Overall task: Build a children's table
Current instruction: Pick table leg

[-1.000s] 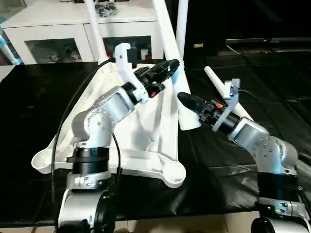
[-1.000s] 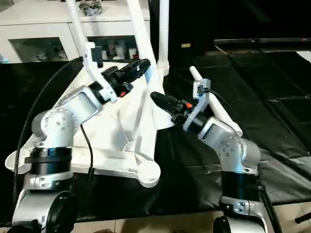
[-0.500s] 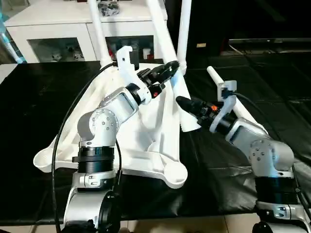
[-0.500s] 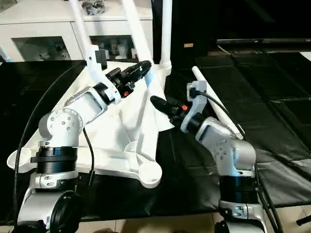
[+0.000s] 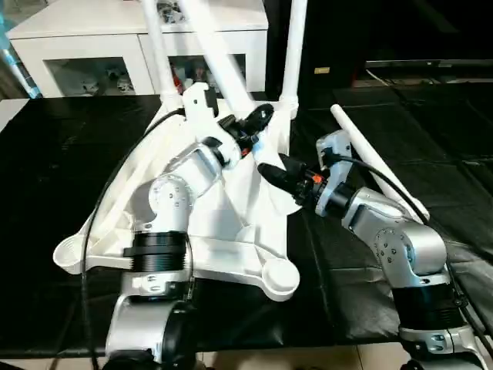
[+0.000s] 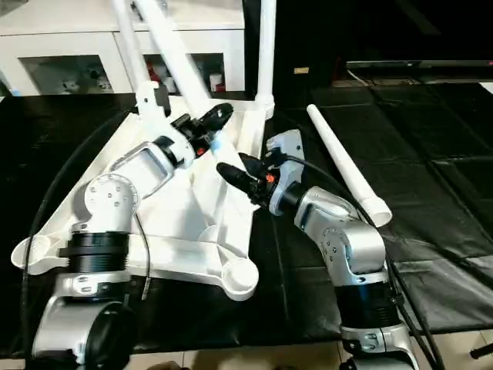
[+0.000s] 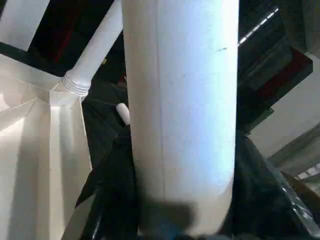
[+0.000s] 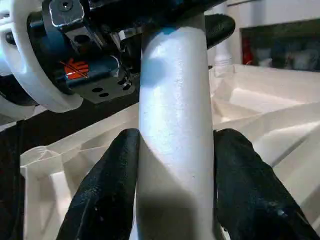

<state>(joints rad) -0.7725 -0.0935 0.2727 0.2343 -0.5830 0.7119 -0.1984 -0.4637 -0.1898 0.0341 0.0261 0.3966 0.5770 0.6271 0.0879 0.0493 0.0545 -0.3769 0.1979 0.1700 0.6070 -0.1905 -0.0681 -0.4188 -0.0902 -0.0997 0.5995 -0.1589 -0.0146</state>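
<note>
The children's table top point(image 5: 115, 223) lies upside down on the black mat, ribs up. Two white legs stand upright in its far corner sockets point(image 5: 293, 46) point(image 5: 154, 38). A third leg point(image 5: 212, 46) leans steeply over the top, its upper end towards the back left. My left gripper point(image 5: 258, 123) is shut on this leg, with its black fingers point(image 7: 115, 200) on either side of the tube point(image 7: 180, 100). Just below it my right gripper point(image 5: 271, 168) is shut on the same leg point(image 8: 175, 140), fingers point(image 8: 105, 195) pressed to both sides. A fourth leg point(image 6: 343, 162) lies loose on the mat to the right.
A white cabinet point(image 5: 100, 46) with glass doors stands behind the mat. The front right corner socket point(image 5: 277, 277) of the top has nothing in it. Black cables run from my left arm across the top's left side.
The held leg has tipped so its top now points further left. My right gripper has moved left over the table top, close under the left gripper.
</note>
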